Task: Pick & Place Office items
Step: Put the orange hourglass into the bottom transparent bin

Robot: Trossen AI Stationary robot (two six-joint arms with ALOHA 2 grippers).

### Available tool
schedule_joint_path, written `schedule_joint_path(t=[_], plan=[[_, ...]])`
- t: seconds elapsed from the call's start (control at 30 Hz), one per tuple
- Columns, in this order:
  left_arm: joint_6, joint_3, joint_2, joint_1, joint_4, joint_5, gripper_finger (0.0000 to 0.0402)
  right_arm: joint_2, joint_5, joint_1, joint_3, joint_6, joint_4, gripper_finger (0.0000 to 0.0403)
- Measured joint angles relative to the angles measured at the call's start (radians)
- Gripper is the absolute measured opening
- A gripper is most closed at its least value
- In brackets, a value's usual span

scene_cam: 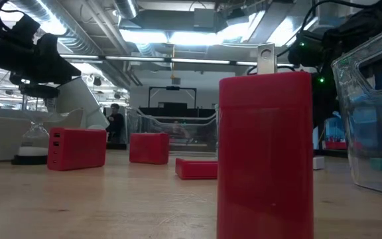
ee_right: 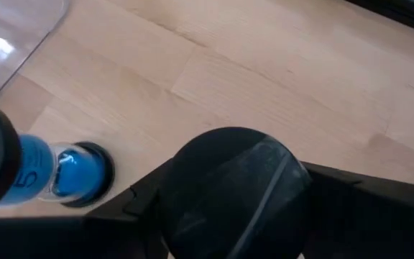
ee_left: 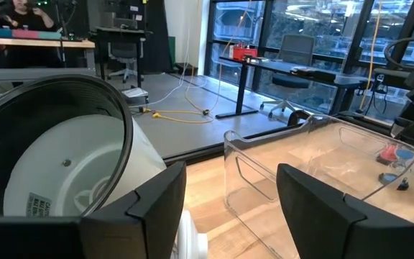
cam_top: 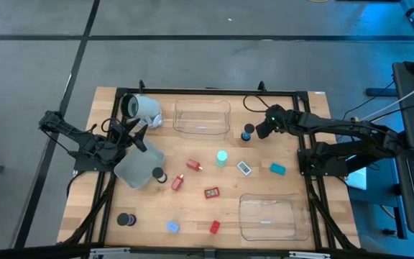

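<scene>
Small office items lie scattered on the wooden table: red blocks [cam_top: 193, 165] [cam_top: 212, 192], a teal puck [cam_top: 222, 157], a white piece [cam_top: 244, 167], a black-capped hourglass [cam_top: 126, 219] and a blue piece [cam_top: 172, 226]. A blue item with a black base [cam_top: 247, 133] [ee_right: 63, 173] stands beside my right gripper [cam_top: 264, 128], which is shut on an hourglass with round black ends [ee_right: 232, 191]. My left gripper [cam_top: 139, 134] [ee_left: 228, 208] is open and raised, between the white-grey cylinder [cam_top: 142, 108] [ee_left: 63, 165] and a clear tray [cam_top: 136, 169]. My right gripper holds the hourglass pinched between its two fingers, one on each side of its rim. The hourglass is clear of the wooden top, and its flat face is turned toward the wrist camera. The pads themselves are hidden behind the hourglass.
A clear tray [cam_top: 202, 117] [ee_left: 300, 165] sits at the far middle, and another [cam_top: 268, 216] at the near right. The left tray has a black-capped hourglass [cam_top: 159, 175] at its edge. A red block [scene_cam: 264, 153] fills the low view's foreground. The middle of the table holds loose items.
</scene>
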Motion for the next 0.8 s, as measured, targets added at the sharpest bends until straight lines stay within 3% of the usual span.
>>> schedule_joint_path(t=[0.17, 0.33, 0.6, 0.8], plan=[[0.000, 0.000, 0.000, 0.000, 0.000, 0.000, 0.0214, -0.026, -0.018, 0.021, 0.093, 0.005, -0.140, 0.0204], [0.000, 0.000, 0.000, 0.000, 0.000, -0.008, 0.0214, -0.043, -0.065, 0.124, 0.235, 0.069, -0.285, 0.0204], [0.000, 0.001, 0.000, 0.000, -0.006, -0.009, 0.0214, -0.049, -0.091, 0.476, 0.344, 0.345, -0.380, 0.0204], [-0.004, 0.001, 0.000, 0.000, -0.006, 0.005, 0.0214, -0.049, -0.049, 0.741, 0.370, 0.618, -0.384, 0.0204]])
